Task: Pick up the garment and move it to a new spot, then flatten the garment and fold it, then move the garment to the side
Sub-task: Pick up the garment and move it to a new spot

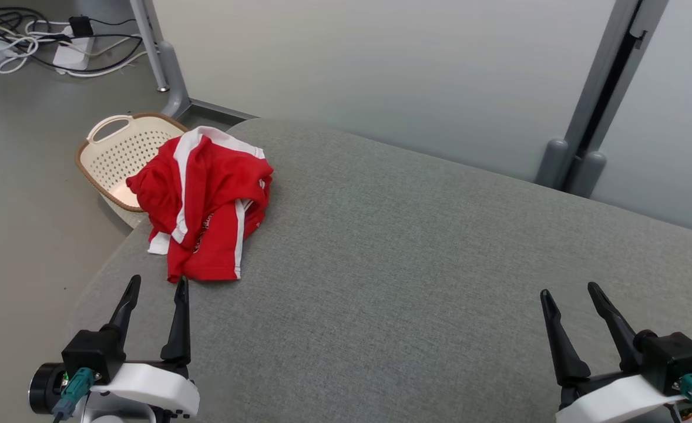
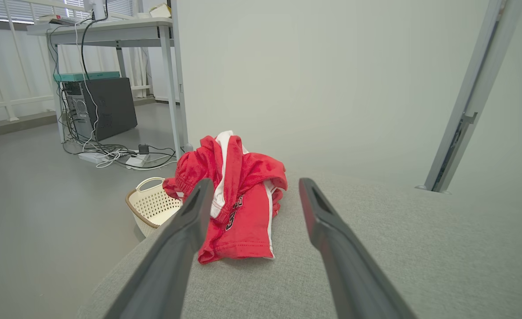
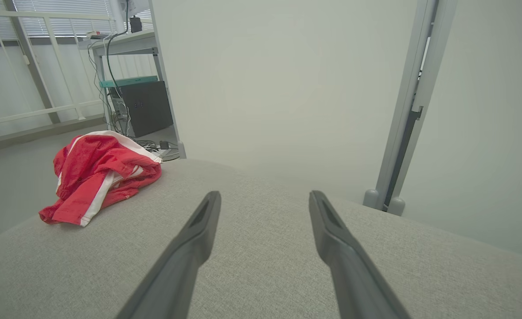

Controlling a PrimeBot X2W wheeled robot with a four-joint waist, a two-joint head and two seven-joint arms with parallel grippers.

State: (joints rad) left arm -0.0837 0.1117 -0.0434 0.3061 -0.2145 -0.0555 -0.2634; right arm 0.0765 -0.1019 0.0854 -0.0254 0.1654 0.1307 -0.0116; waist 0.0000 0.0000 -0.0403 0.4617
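Red garment [image 1: 205, 205] w/ white stripes lies bunched in a heap on the grey fabric counter [image 1: 416, 264], at its far L corner. In L wrist view, dark print shows on a front fold.

Cream perforated basket [image 1: 117, 154] w/ brown rim & loop handle stands on the floor just beside that corner, lower than the counter top. Garment is on the counter, not in the basket. The part of the basket's inside in view shows holed walls & bottom; the rest is hidden behind the garment.

L jaws: wide open, holding nothing, low over the counter's near L side, tips pointing at the garment, near it but apart.

R jaws: wide open too, nothing btwn them, over the near R side, well apart from the garment.

Cables & power strips [image 1: 58, 47] lie on the floor beyond the basket.
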